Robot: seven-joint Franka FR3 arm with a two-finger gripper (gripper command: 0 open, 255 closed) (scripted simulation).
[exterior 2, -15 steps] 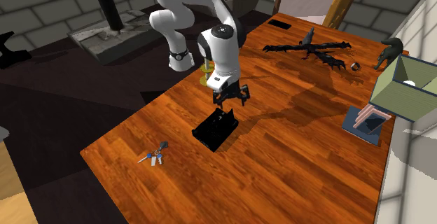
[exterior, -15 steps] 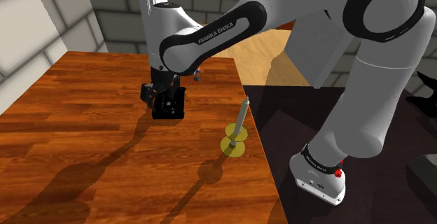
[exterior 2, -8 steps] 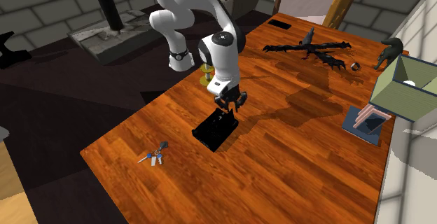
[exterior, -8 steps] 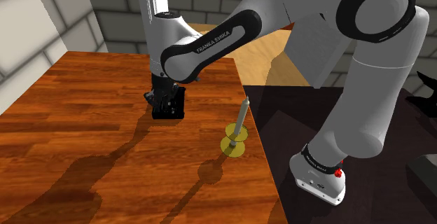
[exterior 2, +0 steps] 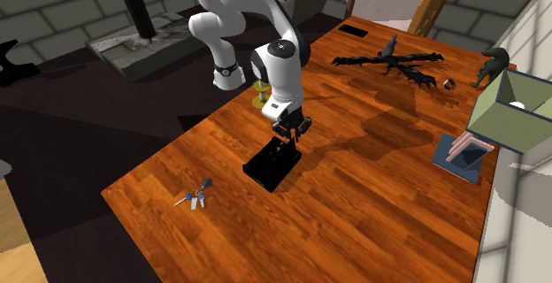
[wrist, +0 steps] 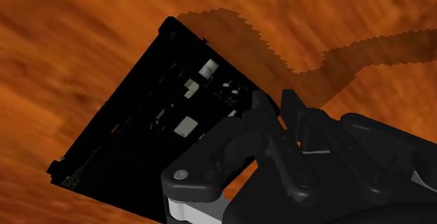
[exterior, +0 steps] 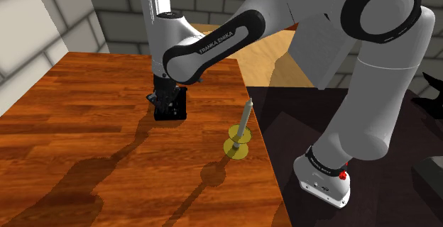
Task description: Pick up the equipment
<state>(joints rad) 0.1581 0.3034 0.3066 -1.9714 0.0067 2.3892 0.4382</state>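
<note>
Reaching arm: the white arm [exterior: 383,84] bends over from the dark stand [exterior: 397,190] and points its wrist straight down at the equipment.
End effector: the black end effector [exterior: 168,105] sits right on top of the equipment. In the wrist view its two fingers [wrist: 260,110] are drawn nearly together with only a thin gap, and they look pinched onto the equipment's near edge.
Equipment: a black, flat, boxy unit [exterior 2: 270,164] lies on the brown wood-grain bench [exterior: 78,147], directly beneath the end effector. The wrist view shows a few small pale parts on its upper face.
Lift: the equipment rests on the bench, with no gap visible under it.
Keys: a small bunch of keys [exterior 2: 194,199] with blue tags lies near the equipment, toward the second exterior view's lower left of it.
Rod: a grey rod stands on yellow-green discs [exterior: 238,142] near the equipment, to the shoulder view's right of it.
Figure: a black winged figure [exterior 2: 389,60] lies well apart from the equipment, up and to the second exterior view's right of it.
Box: a pale green open box [exterior 2: 504,122] stands well apart from the equipment, to the second exterior view's right of it.
Shadow: the arm's shadow falls across the wood just beside the equipment.
</note>
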